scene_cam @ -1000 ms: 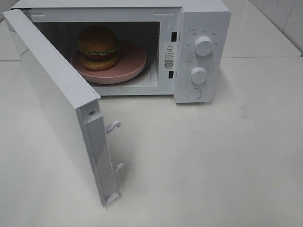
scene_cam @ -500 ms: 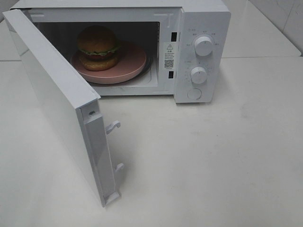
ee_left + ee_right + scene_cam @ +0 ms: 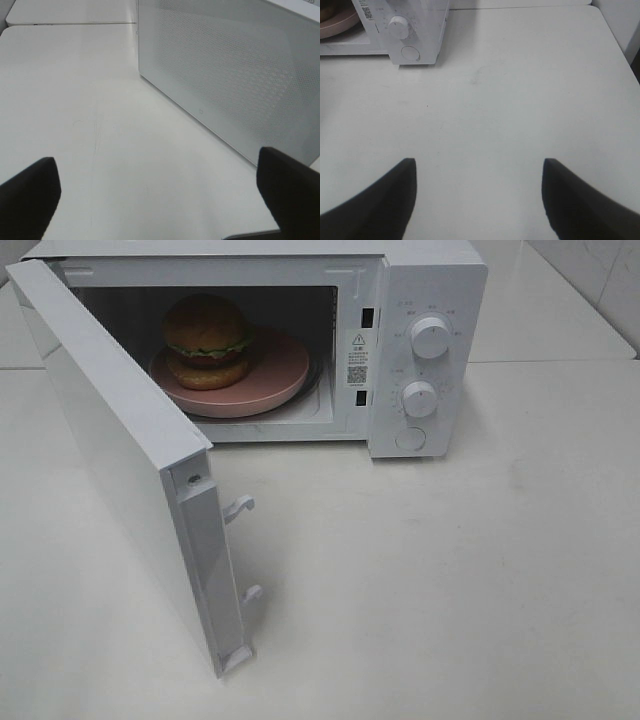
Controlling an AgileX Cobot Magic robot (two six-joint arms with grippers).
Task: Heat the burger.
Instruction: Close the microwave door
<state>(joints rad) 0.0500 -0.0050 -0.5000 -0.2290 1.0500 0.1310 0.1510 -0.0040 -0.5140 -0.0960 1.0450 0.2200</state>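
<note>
Left wrist view shows your left fingers [image 3: 30,195] spread wide over bare desk [image 3: 100,125], holding nothing, with the mesh face of the door [image 3: 225,75] just ahead of them. Your right fingers [image 3: 385,195] are just as wide and empty. They hover over the desk toward its right edge, well short of the microwave [image 3: 420,30]. Neither arm shows in the high view, so I'd judge both sit back by the near edge.

The door swings out toward the near-left corner, fully open. I'd say it stands that way because loading is done and closing it is the step in hand. Your left fingers look best placed for that push, since they face the door's outer side.

By the far edge, the burger [image 3: 207,340] stands upright on the plate [image 3: 275,375] inside the cavity, toward the plate's left side. It is well apart from both pairs of fingers, and the door stands between it and the left pair. The upper knob [image 3: 430,337] and lower knob [image 3: 420,398] are untouched, and your right fingers are the nearer pair for them.
</note>
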